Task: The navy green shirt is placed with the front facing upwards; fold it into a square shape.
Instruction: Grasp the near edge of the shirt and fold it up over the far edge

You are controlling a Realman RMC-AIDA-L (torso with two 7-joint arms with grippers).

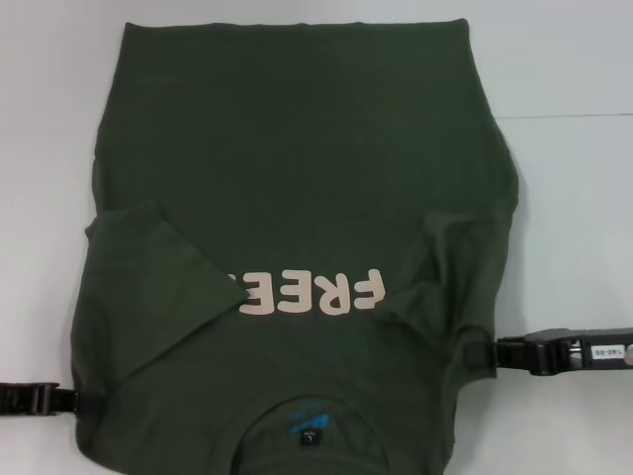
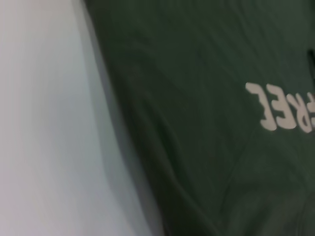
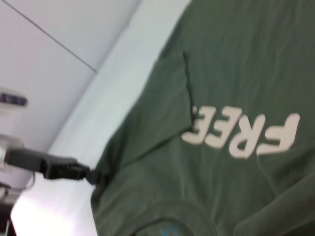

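We see the shirt (image 1: 297, 198) lying front up on the white table (image 1: 564, 59), collar nearest the robot, hem at the far side, the pink "FREE" print (image 1: 312, 292) upside down to us and partly covered by the left sleeve, which is folded in over the chest. Our left gripper (image 1: 61, 400) sits at the shirt's left edge near the shoulder, and our right gripper (image 1: 485, 353) at its right edge by the gathered right sleeve. Both are pinching the cloth.
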